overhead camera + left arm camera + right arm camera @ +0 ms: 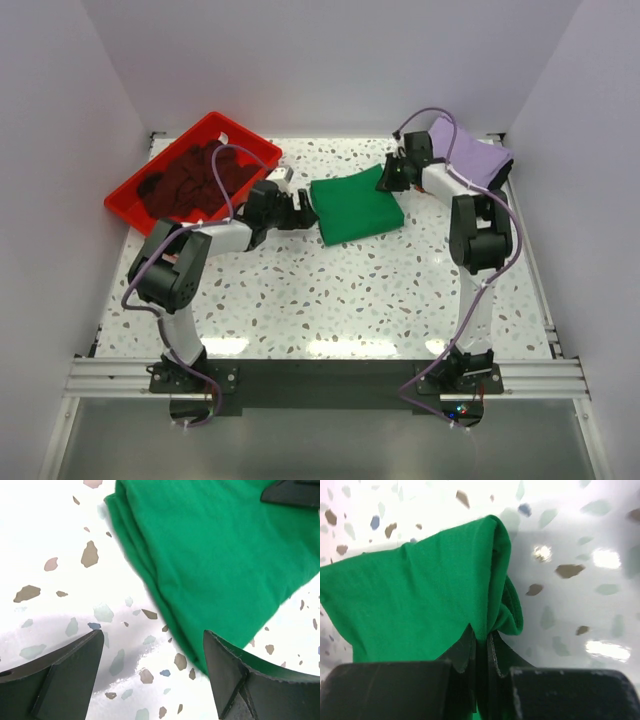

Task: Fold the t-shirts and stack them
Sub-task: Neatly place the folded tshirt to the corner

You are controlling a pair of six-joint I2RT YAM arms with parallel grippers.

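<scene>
The folded green shirt point(355, 207) lies on the table point(330, 290), at the far middle. The left gripper point(303, 210) stands wide and holds nothing, just beside the shirt's left edge. The right gripper point(481, 642) is pinched tight on the shirt's right corner. A maroon shirt point(190, 180) lies in the red tray point(215, 125) at far left, and a lavender shirt point(470, 150) at far right.

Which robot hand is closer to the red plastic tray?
Left. The left gripper sits open just right of the red plastic tray; the right gripper is farther right, pinching the far corner of the folded bright green t-shirt.
</scene>
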